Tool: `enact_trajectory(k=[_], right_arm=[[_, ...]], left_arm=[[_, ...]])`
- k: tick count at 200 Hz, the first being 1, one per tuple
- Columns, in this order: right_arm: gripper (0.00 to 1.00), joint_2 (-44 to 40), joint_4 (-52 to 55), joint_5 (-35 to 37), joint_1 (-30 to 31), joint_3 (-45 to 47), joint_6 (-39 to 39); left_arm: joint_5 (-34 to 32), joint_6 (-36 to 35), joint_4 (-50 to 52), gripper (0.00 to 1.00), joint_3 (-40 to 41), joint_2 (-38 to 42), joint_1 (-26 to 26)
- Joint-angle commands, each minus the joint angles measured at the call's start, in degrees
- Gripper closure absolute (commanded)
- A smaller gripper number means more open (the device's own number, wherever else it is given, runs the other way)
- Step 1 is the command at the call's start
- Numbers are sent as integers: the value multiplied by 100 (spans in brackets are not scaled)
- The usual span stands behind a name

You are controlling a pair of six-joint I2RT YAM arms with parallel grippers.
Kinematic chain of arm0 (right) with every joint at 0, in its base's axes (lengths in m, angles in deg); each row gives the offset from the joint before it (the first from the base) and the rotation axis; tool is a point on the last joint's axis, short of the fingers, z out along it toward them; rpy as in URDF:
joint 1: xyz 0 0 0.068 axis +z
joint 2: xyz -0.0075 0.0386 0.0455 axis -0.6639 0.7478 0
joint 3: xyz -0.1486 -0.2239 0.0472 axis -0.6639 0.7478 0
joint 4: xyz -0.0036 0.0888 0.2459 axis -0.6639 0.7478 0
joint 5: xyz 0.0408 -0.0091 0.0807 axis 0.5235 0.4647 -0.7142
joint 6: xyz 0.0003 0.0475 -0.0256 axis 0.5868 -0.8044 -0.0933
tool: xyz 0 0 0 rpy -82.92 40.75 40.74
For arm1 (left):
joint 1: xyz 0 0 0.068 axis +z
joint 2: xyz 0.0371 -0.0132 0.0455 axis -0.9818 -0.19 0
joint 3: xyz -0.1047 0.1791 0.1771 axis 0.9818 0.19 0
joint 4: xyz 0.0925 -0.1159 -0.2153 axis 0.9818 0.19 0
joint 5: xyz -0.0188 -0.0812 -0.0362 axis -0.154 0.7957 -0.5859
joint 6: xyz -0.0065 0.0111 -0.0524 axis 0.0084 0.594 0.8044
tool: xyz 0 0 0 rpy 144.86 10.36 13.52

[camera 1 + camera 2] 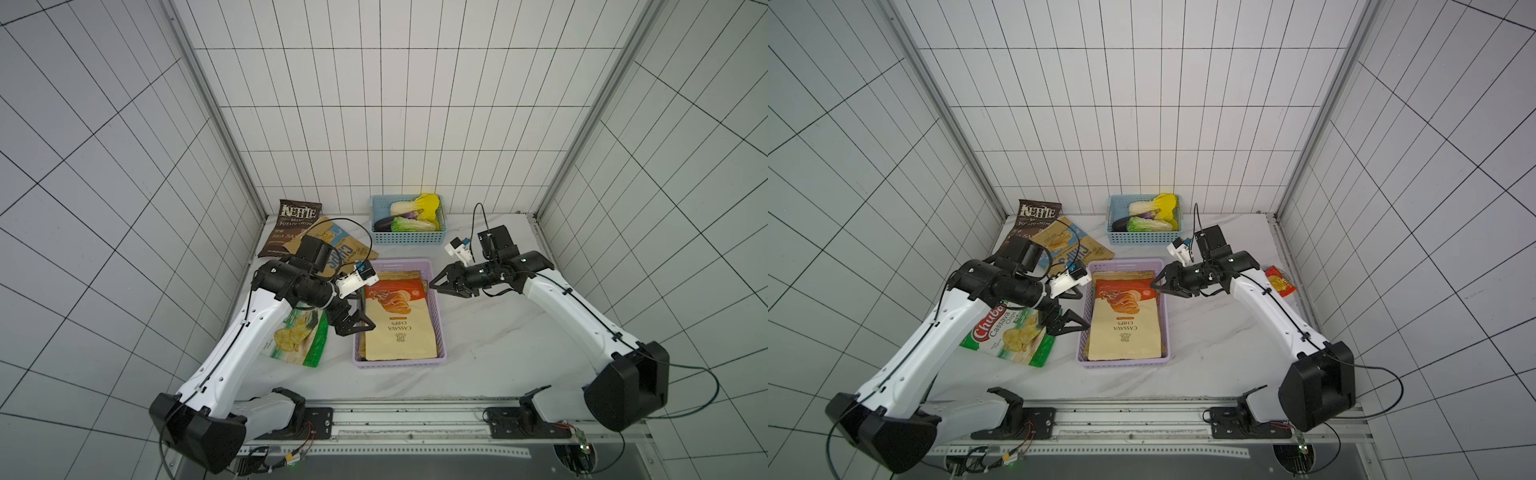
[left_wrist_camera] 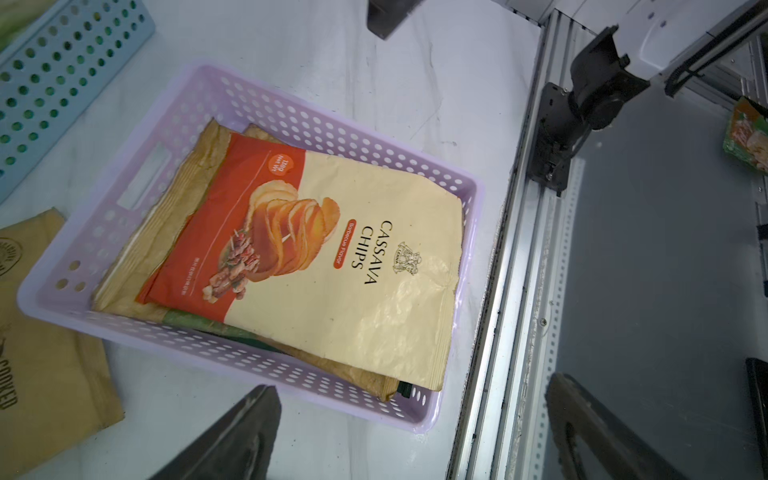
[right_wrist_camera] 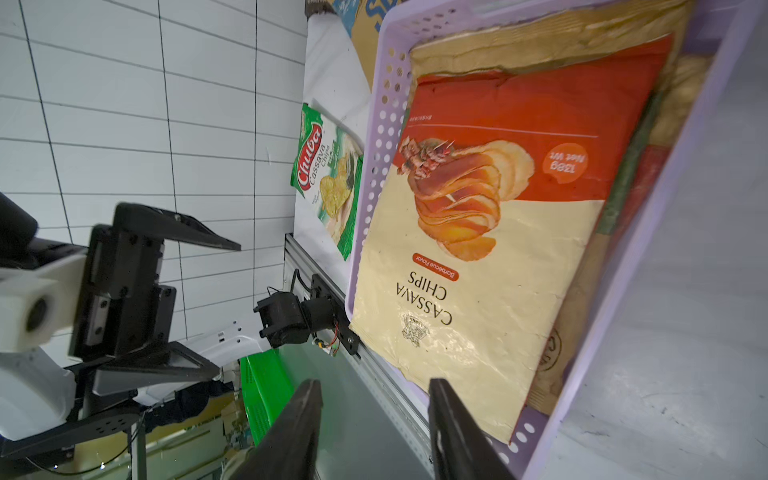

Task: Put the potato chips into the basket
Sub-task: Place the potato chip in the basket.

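Both claws are empty over the table. The left gripper [image 1: 358,318] has its jaws spread wide at the left long wall of the lilac basket [image 1: 400,362]. The right gripper [image 1: 434,286] hangs at the far right corner, its jaws partly apart with nothing between them.

The cream cassava bag [image 1: 399,320] lies flat on top inside the basket, set lengthwise so it fits between the walls. With both arms clear of the rim, it looks settled rather than held.

Three bags wait outside on the left:
- The white-green Chuba bag [image 1: 1013,332] is just left of the basket, nearest the left claw (a sensible next pick, I'd say).
- The kraft CHIPS bag [image 1: 337,246] is off the far left corner.
- The Kettle bag [image 1: 297,224] is beyond that one.

The blue basket [image 1: 409,240] of toy vegetables stands past the far end and is not our concern.

Under the cassava bag only tan edges, a dark green strip and a red patch show, so the stack can't be counted. The left arm covers part of all three bags on the left. A red packet [image 1: 1281,280] peeks out right of the basket behind the right arm, too hidden to read.
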Motion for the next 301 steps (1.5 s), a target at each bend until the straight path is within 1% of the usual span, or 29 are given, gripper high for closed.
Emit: enact_trajectory(k=[1,10,20,46,61,77,94,115,140,167,176,194,211,228,240,256,273,287,301], right_arm=[[55,293,313,600,559,-188,334],[56,416,302,751,815,-225,353],[57,572,231,822,1104,-252,375],[58,1065,29,791,1650,-287,387],[58,1362,-300,728,1808,-196,291],[57,1680,-481,703,1868,-111,249],[57,1925,-503,710,1879,-66,299],[55,2028,-365,800,1879,-73,418],[53,2010,14,999,1879,-288,618],[51,1688,360,1274,1791,-647,723],[51,1546,400,1339,1707,-750,707],[51,1229,403,1482,1473,-867,642],[51,953,358,1715,1232,-905,564],[51,756,174,1912,1033,-817,432],[51,663,102,1996,976,-703,398],[51,612,103,2055,958,-597,407],[51,523,104,2118,934,-409,407],[51,437,102,2194,899,-247,407],[51,347,99,2262,832,-114,416]], left_arm=[[-401,1134,-1303,2,474,-11,258],[-618,1498,-1689,2,663,-70,377],[-696,1798,-1945,2,783,-175,554],[-458,2382,-2199,2,847,-516,1180],[-379,2532,-2262,2,859,-616,1448],[-574,2568,-2279,2,851,-581,1597],[-697,2510,-2254,2,867,-456,1740],[-931,2490,-2196,2,843,-387,1860],[-1476,2501,-2202,2,794,-479,1879],[-1854,2287,-2363,2,776,-752,1879],[-2094,2271,-2376,2,685,-883,1878],[-2603,2423,-2284,2,275,-1202,1883],[-2820,2534,-2288,3,-98,-1529,1898],[-2862,2621,-2197,8,-423,-1889,1897],[-2770,2551,-2052,9,-537,-2092,1896],[-2712,2222,-1935,11,-406,-2132,1896],[-2618,1584,-1815,11,14,-1894,1896],[-2391,854,-1534,12,417,-1626,1868],[-2614,612,-1356,13,815,-1382,1736]])
